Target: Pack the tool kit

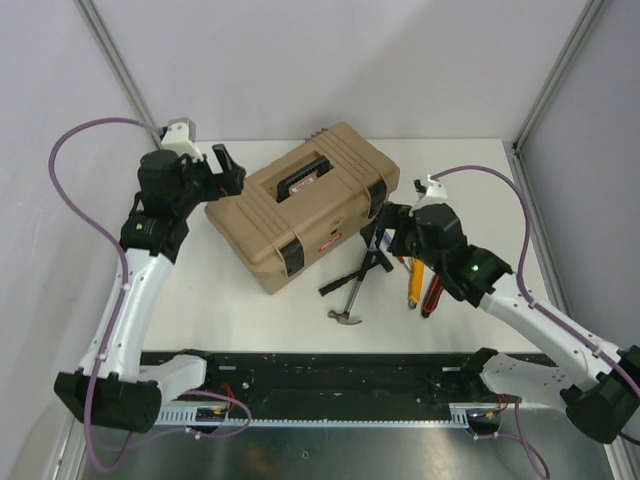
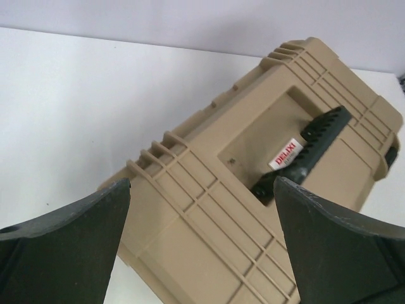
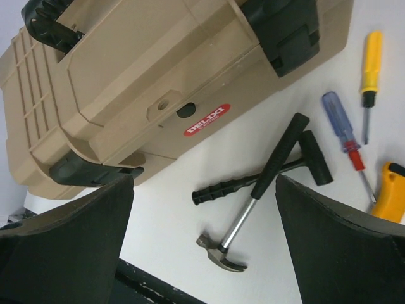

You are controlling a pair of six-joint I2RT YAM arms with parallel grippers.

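Toolbox [image 1: 305, 205], lid shut, sits mid-desk, hammer [image 3: 259, 188] toward the near edge. I see left gripper [image 2: 201, 187] and right gripper [image 3: 204, 180] spread wide, empty.

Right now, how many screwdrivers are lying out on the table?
2, both on the table beside the toolbox: a yellow-handled screwdriver, and a blue-handled screwdriver between it and the hammer. The right arm may hide more.
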